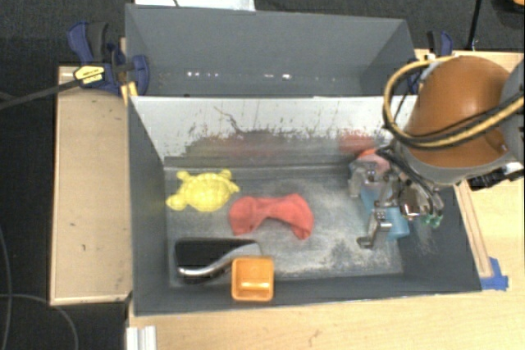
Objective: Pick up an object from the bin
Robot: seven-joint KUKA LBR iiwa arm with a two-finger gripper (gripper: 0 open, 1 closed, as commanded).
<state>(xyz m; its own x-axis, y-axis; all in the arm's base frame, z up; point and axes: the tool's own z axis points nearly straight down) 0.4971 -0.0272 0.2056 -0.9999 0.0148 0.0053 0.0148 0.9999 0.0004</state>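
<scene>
Tool (379, 225), lower right of bin (271, 53) (open or closed: cannot tell), beside blue item (397, 224). Lower left: yellow toy (203, 191), red cloth (271, 213), black handle (205, 256), orange block (253, 278).

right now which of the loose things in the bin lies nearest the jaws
The small blue thing at the right of the bin, beside the jaws. The red cloth, yellow toy, orange block and black piece all lie well to its left.

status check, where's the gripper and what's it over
gripper low at right end of bin, over a small blue thing. reddish thing close behind it. red rag, yellow toy, orange block well left, clear of it.
</scene>
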